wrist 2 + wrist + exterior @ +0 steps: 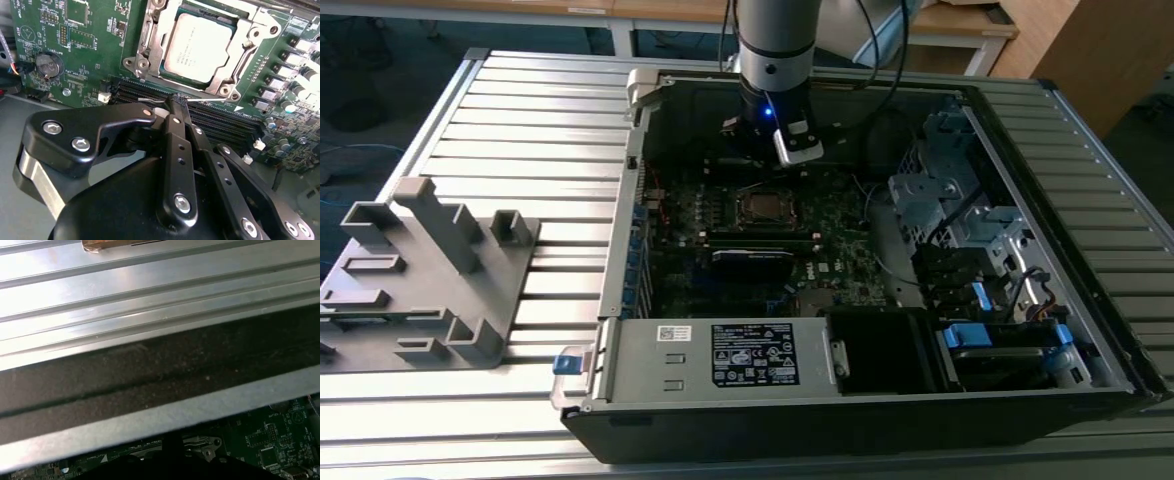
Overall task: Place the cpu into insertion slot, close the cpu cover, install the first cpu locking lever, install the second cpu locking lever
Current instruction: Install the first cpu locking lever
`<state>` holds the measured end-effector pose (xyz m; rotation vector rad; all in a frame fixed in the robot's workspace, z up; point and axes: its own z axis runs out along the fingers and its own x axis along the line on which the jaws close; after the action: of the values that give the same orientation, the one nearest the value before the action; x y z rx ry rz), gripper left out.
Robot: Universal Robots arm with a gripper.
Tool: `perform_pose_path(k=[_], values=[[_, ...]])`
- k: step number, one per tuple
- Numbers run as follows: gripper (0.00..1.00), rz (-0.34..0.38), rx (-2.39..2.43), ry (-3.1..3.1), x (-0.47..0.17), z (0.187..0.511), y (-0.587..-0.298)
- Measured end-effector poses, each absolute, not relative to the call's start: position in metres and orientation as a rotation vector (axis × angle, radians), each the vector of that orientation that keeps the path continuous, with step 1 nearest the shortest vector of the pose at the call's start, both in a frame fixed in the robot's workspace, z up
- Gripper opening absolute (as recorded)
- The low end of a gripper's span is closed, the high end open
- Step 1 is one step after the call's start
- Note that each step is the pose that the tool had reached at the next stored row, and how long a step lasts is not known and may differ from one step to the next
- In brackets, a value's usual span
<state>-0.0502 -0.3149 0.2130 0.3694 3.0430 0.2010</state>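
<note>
Down inside the open computer case (624, 250), low over the green motherboard (85, 55), tool (176, 101) with fingers brought fully together, nothing seen gripped between them. Tip touching, or just over, a thin wire locking lever (150, 100) lying along the socket's edge, beside the long black memory slots (220, 122). Just beyond, cpu (200, 47) seated flat in the insertion slot (215, 11), silver top showing through the window of the cpu cover (144, 45), lowered around it. Seen in the exterior view, arm (774, 50) upright over the far part of the board, case on a ribbed metal table (520, 120), grey stepped fixture (427, 270) well apart at the exterior view's left.
</note>
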Motion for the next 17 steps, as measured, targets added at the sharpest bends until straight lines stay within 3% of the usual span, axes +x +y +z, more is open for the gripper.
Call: perform_pose_path(k=[17], values=[[0.11,0.206,0.419,3.019,-0.0510,0.2104,-0.3128]])
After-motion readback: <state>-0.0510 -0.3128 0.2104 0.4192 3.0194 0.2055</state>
